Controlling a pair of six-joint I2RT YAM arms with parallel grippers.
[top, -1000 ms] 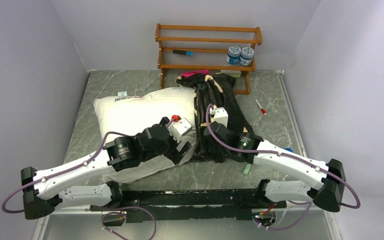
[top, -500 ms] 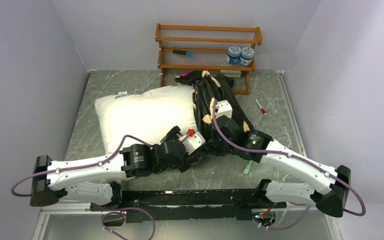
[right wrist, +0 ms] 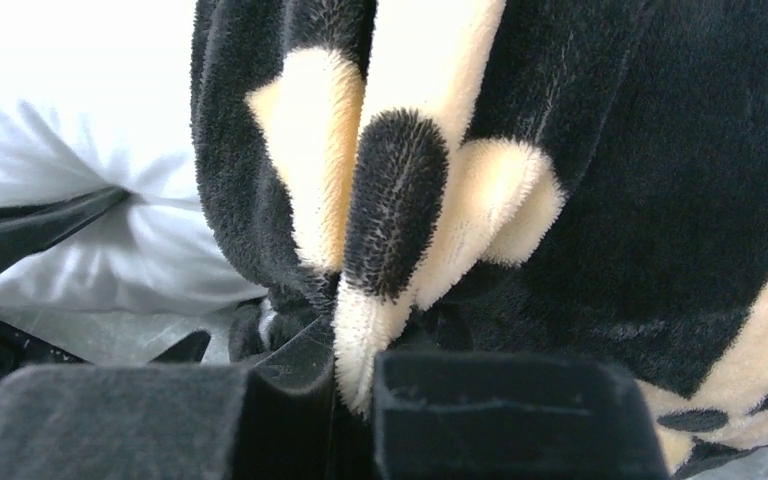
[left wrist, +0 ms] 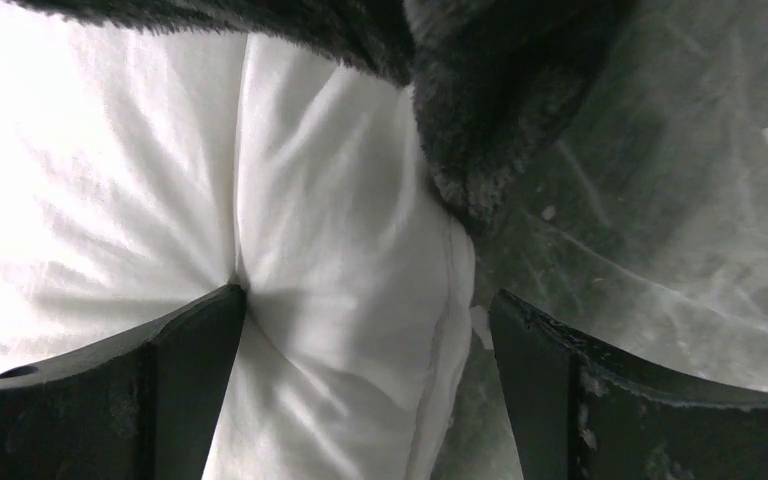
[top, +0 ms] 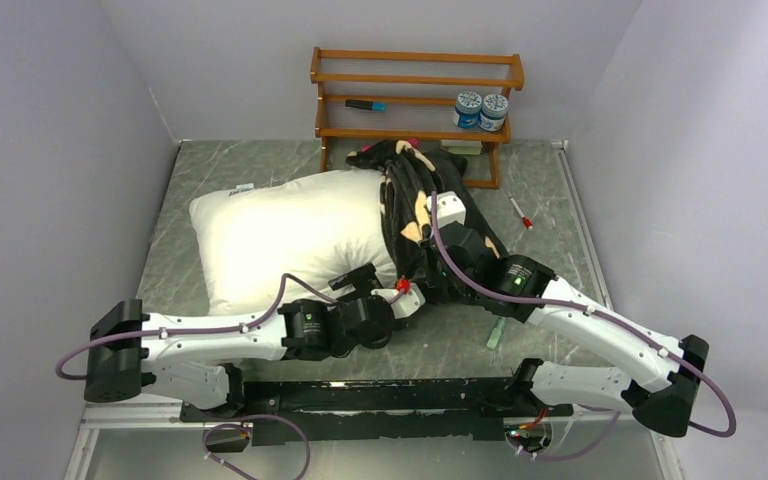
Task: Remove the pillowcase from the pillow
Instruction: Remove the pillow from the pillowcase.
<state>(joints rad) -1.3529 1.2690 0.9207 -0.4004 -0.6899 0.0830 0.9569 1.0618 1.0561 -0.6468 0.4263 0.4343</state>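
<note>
Pillowcase (top: 407, 195) bunched over pillow's (top: 290, 235) 3 o'clock end, mid-tabletop (top: 550, 240). Right fingers (right wrist: 500, 400) pinch a plush fold, likely to drag the cover off toward 3 o'clock. Left fingers (left wrist: 160, 390) spread, straddling the pillow's bare 5 o'clock corner, probably to pin it.

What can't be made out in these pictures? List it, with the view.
Top view: the pillow's right end, hidden inside the bunched pillowcase.
Right wrist view: the fold's depth in the right gripper, hidden between its pads.
Top view: the jars' labels, too small.
</note>
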